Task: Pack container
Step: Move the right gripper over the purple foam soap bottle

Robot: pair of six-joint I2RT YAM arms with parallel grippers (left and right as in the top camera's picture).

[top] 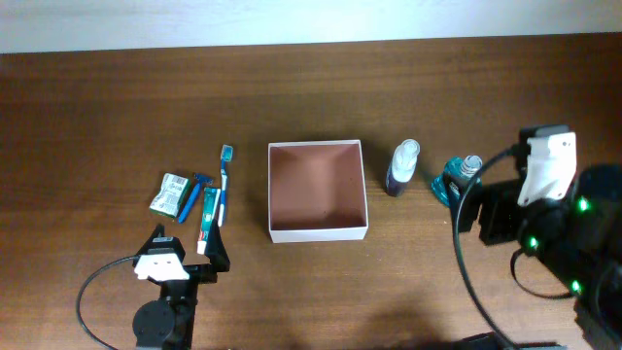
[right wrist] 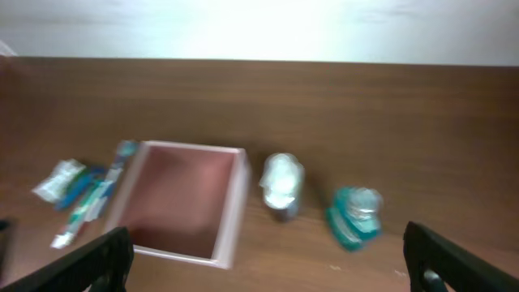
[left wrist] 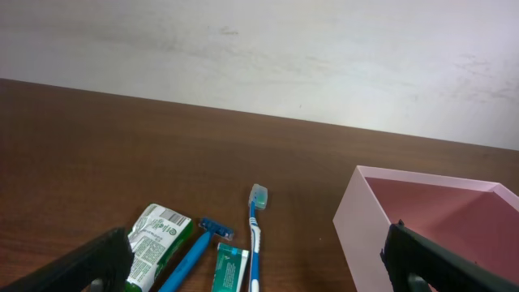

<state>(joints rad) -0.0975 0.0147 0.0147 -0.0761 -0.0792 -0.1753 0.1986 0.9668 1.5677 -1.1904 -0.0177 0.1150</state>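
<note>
Square white-walled cardboard box (top: 318, 233), reddish-brown inside — likely light, crushable; pinch one wall — both arms' jaws spread.

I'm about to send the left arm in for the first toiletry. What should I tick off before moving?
1. Square white-walled cardboard box with the reddish-brown inside is open-topped and has nothing in it: ok.
2. Left gripper is open and carries nothing: ok.
3. Right gripper is open and carries nothing: ok.
4. Blue-and-white toothbrush, blue razor, green toothpaste tube and small green packet leave room for the fingers around one item alone: cannot tell, they lie packed close together.
5. Dark bottle with a white cap and teal bottle stand apart from each other and from the box: ok.
</note>
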